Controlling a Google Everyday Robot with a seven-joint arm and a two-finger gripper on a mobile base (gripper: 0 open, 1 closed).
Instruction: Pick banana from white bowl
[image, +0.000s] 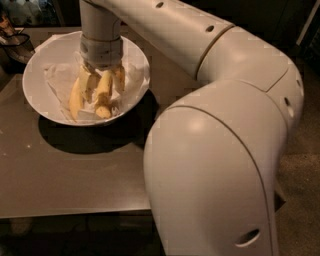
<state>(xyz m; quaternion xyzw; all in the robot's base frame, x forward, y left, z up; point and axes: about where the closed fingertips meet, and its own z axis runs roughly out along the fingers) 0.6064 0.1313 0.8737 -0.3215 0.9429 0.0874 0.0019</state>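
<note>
The gripper is down inside the white bowl, hanging straight from a grey wrist collar over the middle of the bowl. Below that collar several pale yellow, elongated shapes crowd together, and their colours are so alike that gripper parts and fruit cannot be separated with any certainty. Whether the gripper is wide, narrow or closed on something cannot be told.

The leftmost of these shapes, a long curved one, reads as the banana. It lies in the bowl on the crumpled white paper, just beside the gripper. Contact between the two cannot be made out. The rest of the cluster, ending in a stubby yellow tip near the front wall of the bowl, is unclear.

The bowl sits on the far left part of a brownish worktop and casts a dark shadow toward the front. The arm, bulky and off-white, fills the right half of the view and hides the worktop's right side; its base is cut off at the bottom edge. A dark object at the upper left is cropped and cannot be identified.
</note>
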